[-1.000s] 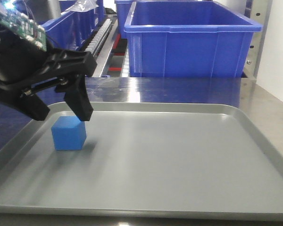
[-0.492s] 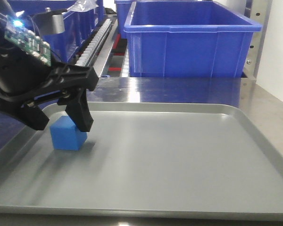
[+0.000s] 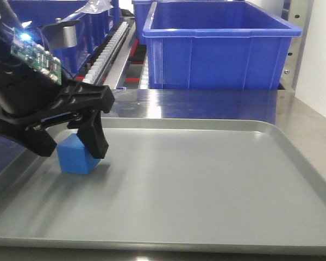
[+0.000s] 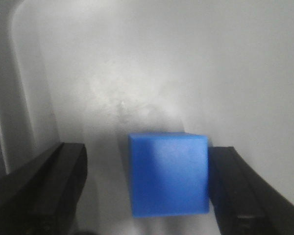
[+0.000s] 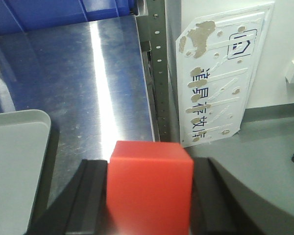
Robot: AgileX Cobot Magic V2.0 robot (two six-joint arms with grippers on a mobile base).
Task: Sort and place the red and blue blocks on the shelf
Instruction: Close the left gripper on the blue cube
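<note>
Exterior front-facing view: my black left gripper is down over the small matte bright blue cube. The cube sits on the flat grey rimmed metal tray, close to its left edge and nearer the far left corner.

Left wrist view: fingers are set wide, with the cube between them. One finger seems to touch a side face, though the picture is soft. The other stands apart, with bare tray in the gap.

Right wrist view: my right gripper is clamped on the small bright red cube, a finger pressed to each side. Brushed steel surface lies beyond it, with a perforated steel upright alongside.

Behind the tray's far edge stand a large blue plastic bin and the white roller track of the metal shelf.
</note>
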